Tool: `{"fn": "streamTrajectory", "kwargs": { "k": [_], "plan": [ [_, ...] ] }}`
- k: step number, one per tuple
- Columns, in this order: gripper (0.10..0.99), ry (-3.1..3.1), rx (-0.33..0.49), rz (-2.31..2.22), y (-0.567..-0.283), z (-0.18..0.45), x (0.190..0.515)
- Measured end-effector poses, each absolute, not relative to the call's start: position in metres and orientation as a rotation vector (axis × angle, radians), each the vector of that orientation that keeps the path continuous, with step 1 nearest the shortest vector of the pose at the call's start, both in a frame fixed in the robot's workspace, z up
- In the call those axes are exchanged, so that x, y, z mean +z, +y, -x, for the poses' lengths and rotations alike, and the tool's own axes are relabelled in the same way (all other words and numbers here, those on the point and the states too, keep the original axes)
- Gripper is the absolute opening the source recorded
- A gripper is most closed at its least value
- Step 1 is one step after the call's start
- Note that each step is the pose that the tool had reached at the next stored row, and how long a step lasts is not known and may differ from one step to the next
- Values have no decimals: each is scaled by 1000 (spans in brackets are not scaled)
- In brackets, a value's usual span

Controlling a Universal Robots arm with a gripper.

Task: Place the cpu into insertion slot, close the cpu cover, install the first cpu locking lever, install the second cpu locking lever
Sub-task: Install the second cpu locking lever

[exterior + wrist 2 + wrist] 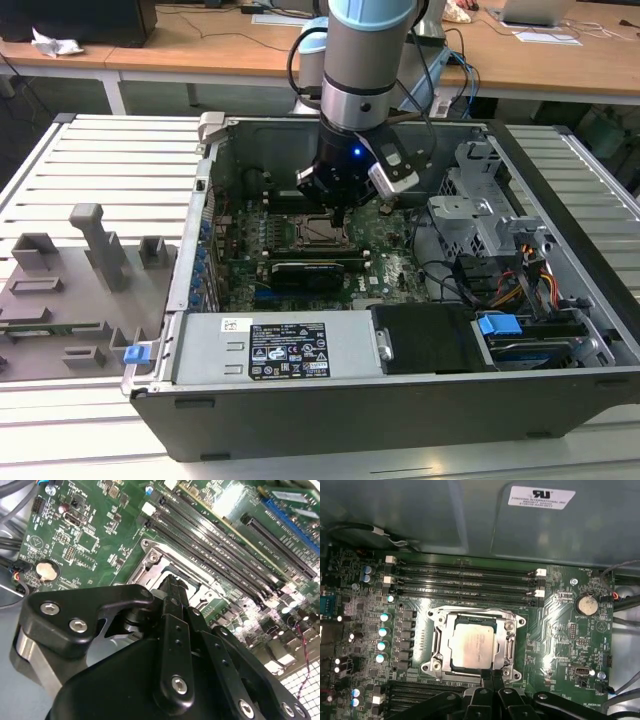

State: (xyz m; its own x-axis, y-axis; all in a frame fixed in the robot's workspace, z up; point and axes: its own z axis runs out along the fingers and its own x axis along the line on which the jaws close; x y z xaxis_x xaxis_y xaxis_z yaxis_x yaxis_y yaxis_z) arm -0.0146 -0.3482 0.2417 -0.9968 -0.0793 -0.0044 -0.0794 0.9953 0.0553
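Fingers (492, 677) pressed together, we touch down at the cpu cover's (509, 641) edge, the cpu (472, 645) already seated in the insertion slot (438, 652), apparently to press the frame flat.

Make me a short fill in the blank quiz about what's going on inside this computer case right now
1. The silver-grey square cpu lies inside the metal-rimmed insertion ____.
2. The thin grey metal cpu cover frames the chip, so it is ____.
3. The black tool hangs directly ____ the socket in the exterior view.
4. The round silver coin battery sits on the ____ circuit board.

Missing words: slot; closed; above; green
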Motion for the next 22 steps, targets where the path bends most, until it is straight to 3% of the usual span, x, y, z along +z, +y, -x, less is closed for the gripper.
{"fn": "streamTrajectory", "kwargs": {
  "k": [10, 16, 22],
  "plan": [
    [106, 3140, 90, 125, -361, 15, 241],
    [106, 3135, 162, 152, -366, 18, 237],
    [106, 3135, 164, 152, -374, 21, 237]
  ]
}}
